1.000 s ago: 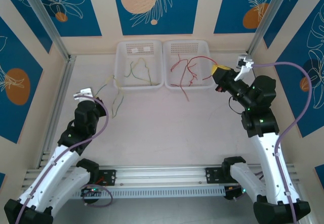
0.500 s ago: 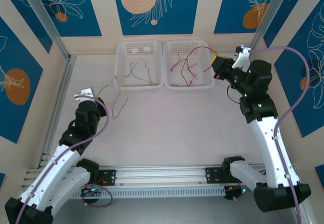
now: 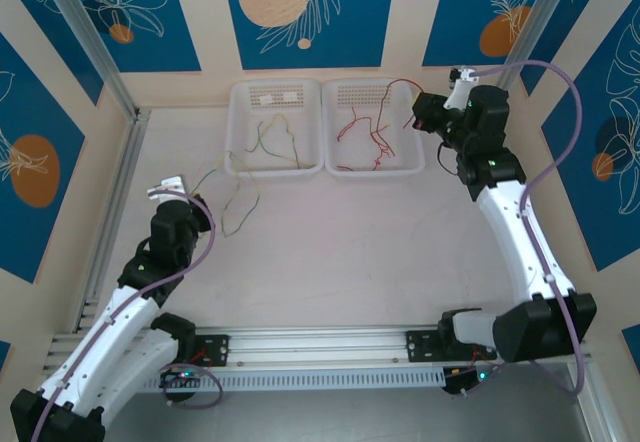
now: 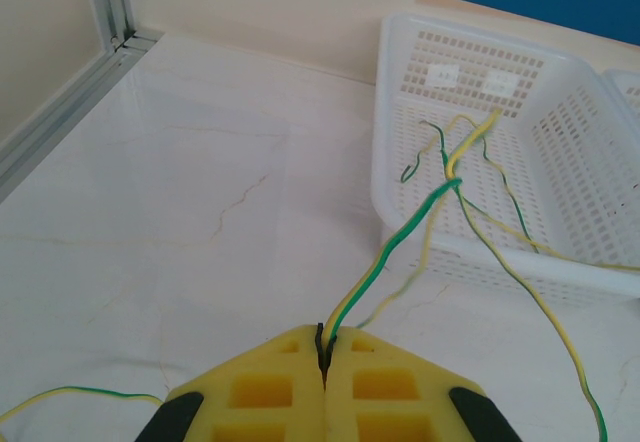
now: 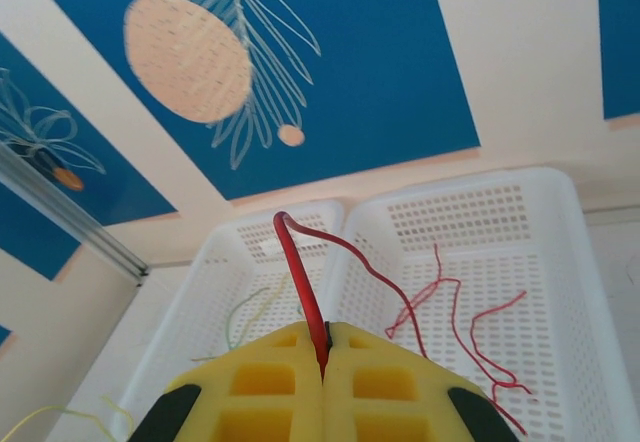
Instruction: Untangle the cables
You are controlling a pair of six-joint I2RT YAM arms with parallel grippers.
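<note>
The cables lie in two lots: red cables (image 3: 368,132) in the right basket (image 3: 405,167), and green and yellow cables (image 3: 272,140) in the left basket (image 3: 240,102), trailing over its front rim onto the table (image 3: 330,252). The left arm crouches low at the near left. The left gripper (image 4: 322,357) is pinched tight on one of the green and yellow cables, which runs away from it toward the basket. The right arm reaches far, with the right gripper (image 5: 322,347) clamped on one of the red cables, which arches up and drops into the basket. A second ago this gripper sat nearer, beside the basket's right rim, and a red strand hung out onto the table. The left arm has barely shifted.
</note>
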